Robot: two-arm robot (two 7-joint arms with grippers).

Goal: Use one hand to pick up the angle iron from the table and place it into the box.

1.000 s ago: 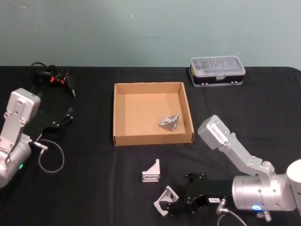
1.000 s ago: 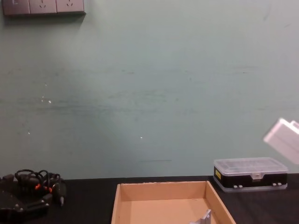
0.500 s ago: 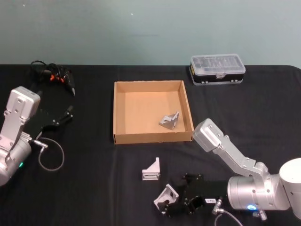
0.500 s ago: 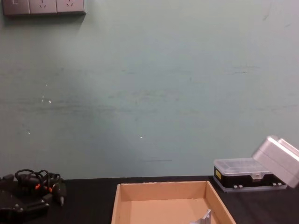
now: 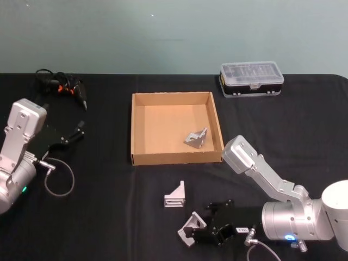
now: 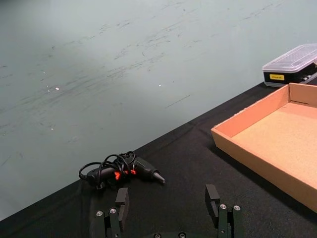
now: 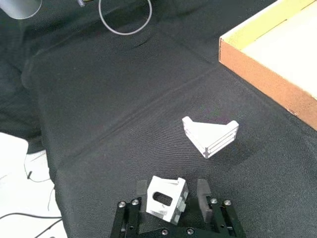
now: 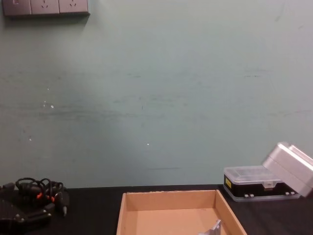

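1. The angle iron (image 7: 166, 197) is a little pale silver corner bracket: two short flat legs meeting at a right angle, triangular sides, and an oval slot in the face that's turned up. It's sitting on the black table (image 5: 109, 217) near the front edge, well short of the box (image 5: 134, 130).
2. The right gripper (image 7: 172, 192) is down low with one finger on each side of it. The jaws are spread, and there's a thin dark gap on one side, so it's not clamped yet.
3. A second angle iron (image 5: 175, 197) stands apart from the first, between it and the box. A third angle iron (image 5: 196, 139) lies inside the box, over toward its right wall.
4. The left gripper (image 6: 167, 201) is parked over the table's left side, jaws apart, nothing in them.
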